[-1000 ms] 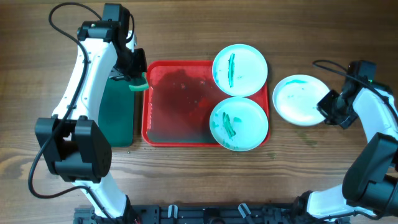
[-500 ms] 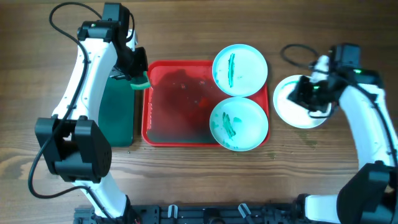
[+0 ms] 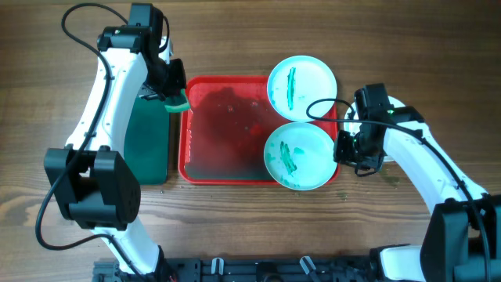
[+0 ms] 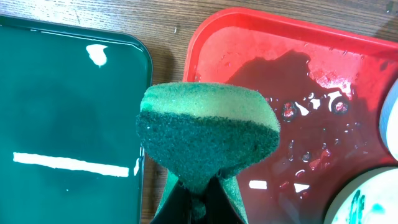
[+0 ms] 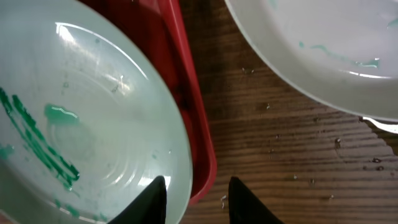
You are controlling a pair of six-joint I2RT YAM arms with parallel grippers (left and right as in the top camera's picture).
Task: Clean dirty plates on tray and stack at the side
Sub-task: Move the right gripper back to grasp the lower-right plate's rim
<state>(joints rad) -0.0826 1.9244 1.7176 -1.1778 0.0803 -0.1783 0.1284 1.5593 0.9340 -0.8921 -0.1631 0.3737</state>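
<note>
The red tray holds two turquoise-rimmed plates at its right end. The far plate has a green streak and the near plate has green smears. A white plate with faint green marks lies on the table right of the tray, mostly under my right arm in the overhead view. My right gripper is open at the tray's right rim. One finger is over the near plate's edge, the other over bare wood. My left gripper is shut on a green sponge over the tray's left rim.
A smaller dark green tray lies left of the red tray. Water pools and droplets cover the red tray's floor. Droplets dot the wood between the tray and the white plate.
My right arm has swung left from the white plate to the tray's right rim beside the near plate, and its jaws have opened wider. The left arm and sponge have not moved.
</note>
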